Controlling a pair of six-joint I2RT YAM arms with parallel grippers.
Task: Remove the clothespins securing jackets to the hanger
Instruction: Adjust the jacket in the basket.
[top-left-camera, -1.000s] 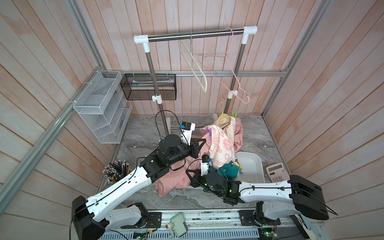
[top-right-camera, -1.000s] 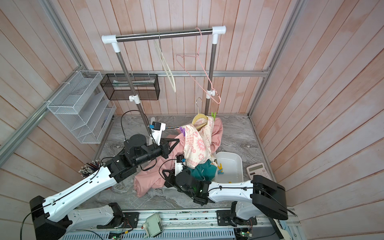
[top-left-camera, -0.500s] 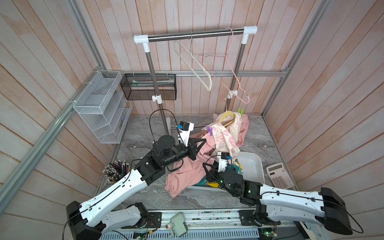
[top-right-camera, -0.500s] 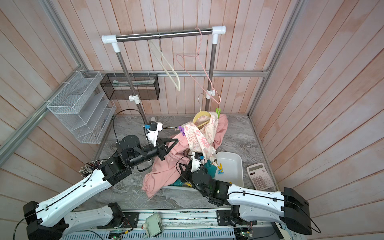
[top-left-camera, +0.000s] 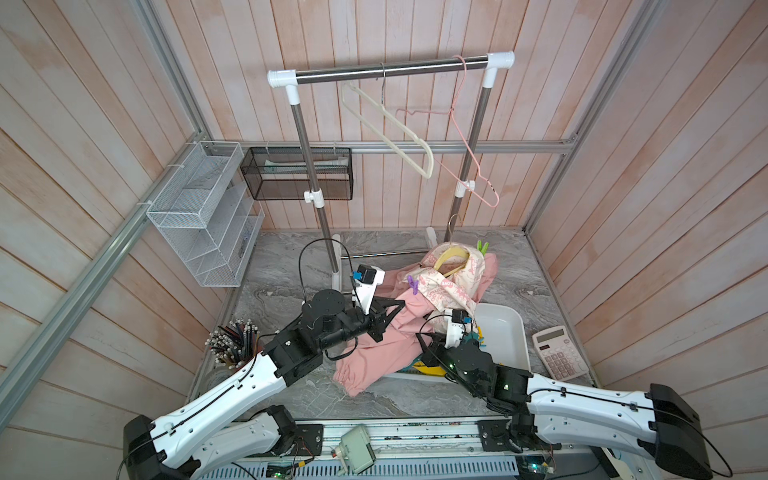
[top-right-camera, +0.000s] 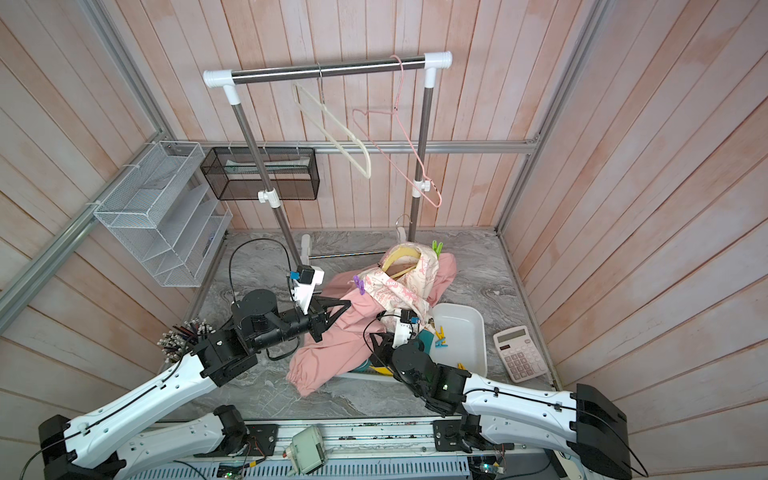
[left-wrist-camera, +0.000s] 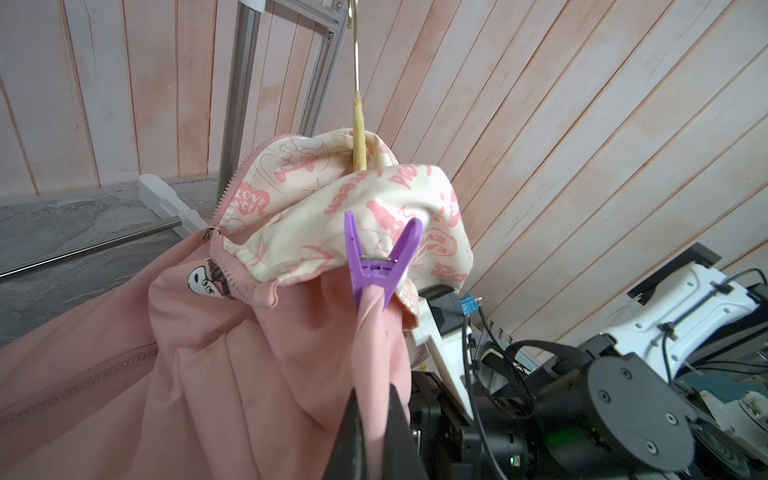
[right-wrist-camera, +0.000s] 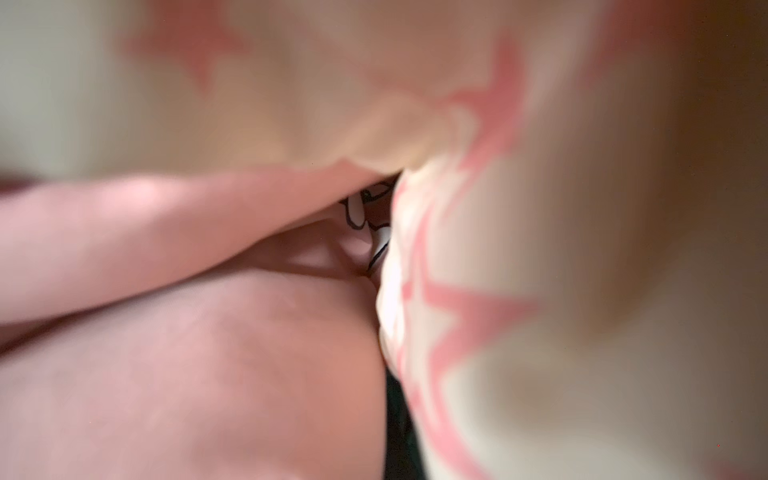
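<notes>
Purple clothespin (left-wrist-camera: 376, 266) front and centre in the left wrist view, biting the pink jacket (left-wrist-camera: 208, 353) onto its hanger (left-wrist-camera: 358, 133). That's 1 of 2 pins I can see left to pull! The other, the green clothespin (top-left-camera: 482, 248), sits on the hanger's far shoulder.

The left gripper (left-wrist-camera: 372, 392) is clenched on a fold of pink cloth just below the purple pin. The right gripper (top-right-camera: 376, 340) noses into the heap from the near edge. Its wrist view is nothing but blurred pink and cream fabric. Jaws closed there, but whether they pinch anything I cannot tell.

Progress? A few loose clothespins (top-right-camera: 440, 337), yellow, blue and green, lie in the white tray (top-left-camera: 521, 328) toward the right edge, and I'd count those as done. A sliver of teal cloth (top-right-camera: 425, 335) peeks out beside the right wrist; any pins on it are hidden. So it looks well under way, not finished.

The heap sits mid-tabletop, toward the right rear. The tabletop (top-left-camera: 291, 270) is grey marble-look, boxed in by pale pink plank walls (top-left-camera: 124, 104).

- At the back edge stands a rack (top-left-camera: 390, 70) carrying 2 bare hangers: a cream hanger (top-left-camera: 390, 133) and a pink wire hanger (top-left-camera: 465, 145).
- A white mesh shelf (top-left-camera: 199, 216) hangs on the left wall and a black mesh basket (top-left-camera: 297, 174) on the back wall.
- The pencils (top-left-camera: 232, 345) stand at the left edge.
- A calculator (top-left-camera: 559, 353) lies by the right edge.
</notes>
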